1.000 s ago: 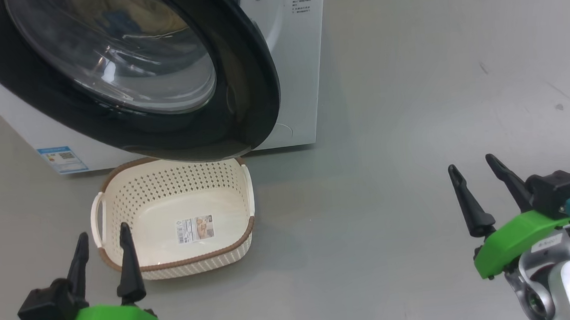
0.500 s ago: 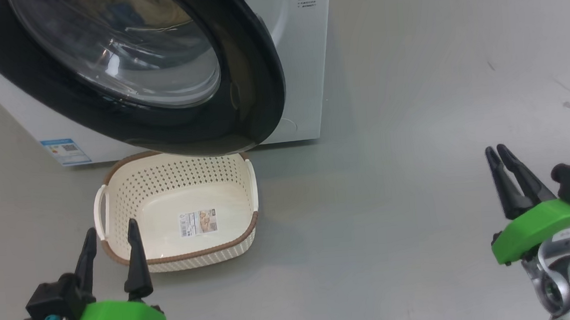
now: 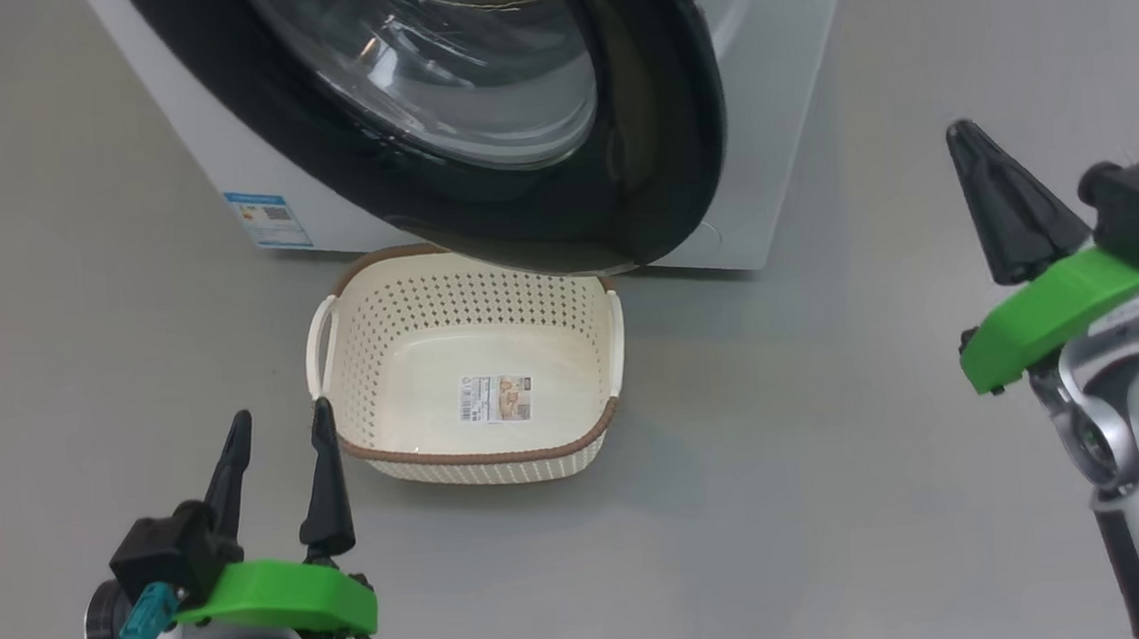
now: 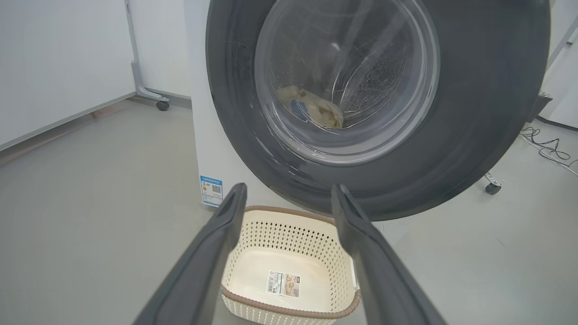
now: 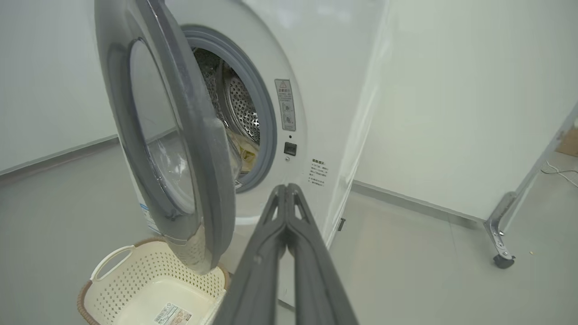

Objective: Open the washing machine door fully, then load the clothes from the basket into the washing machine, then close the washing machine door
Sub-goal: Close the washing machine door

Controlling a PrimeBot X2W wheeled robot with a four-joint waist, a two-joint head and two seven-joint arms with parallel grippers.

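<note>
Grey smooth floor (image 3: 840,461) carried everything, with plain white walls (image 5: 451,90) behind. On it stood the large white box-shaped washing machine (image 3: 774,95), and its big round washing machine door (image 3: 663,153), with wide glossy black rim and bulging clear glass centre, was hanging partly open, swung out from the front. Behind the door the steel perforated drum (image 5: 241,106) was visible, and inside it lay the clothes (image 4: 314,108), a soft cream-yellow fabric with one blue piece, seen through the glass. A small blue energy sticker (image 3: 267,218) was on the machine's lower front. Just in front of the machine stood the small rectangular cream-white perforated plastic basket (image 3: 484,458) with brown woven-look rim and white side handles, its back part under the door's lower edge; the paper label (image 3: 496,398) on its bottom was in plain sight. The left hand (image 3: 280,412) was low near the basket's near left corner, not touching it, its two dark fingers apart and holding nothing. The right hand (image 3: 966,136) was well apart to the right of the machine, its fingers pressed together with nothing between them. Farther away, a caster wheel (image 5: 502,261) and some cables (image 4: 546,144) were on the floor.
</note>
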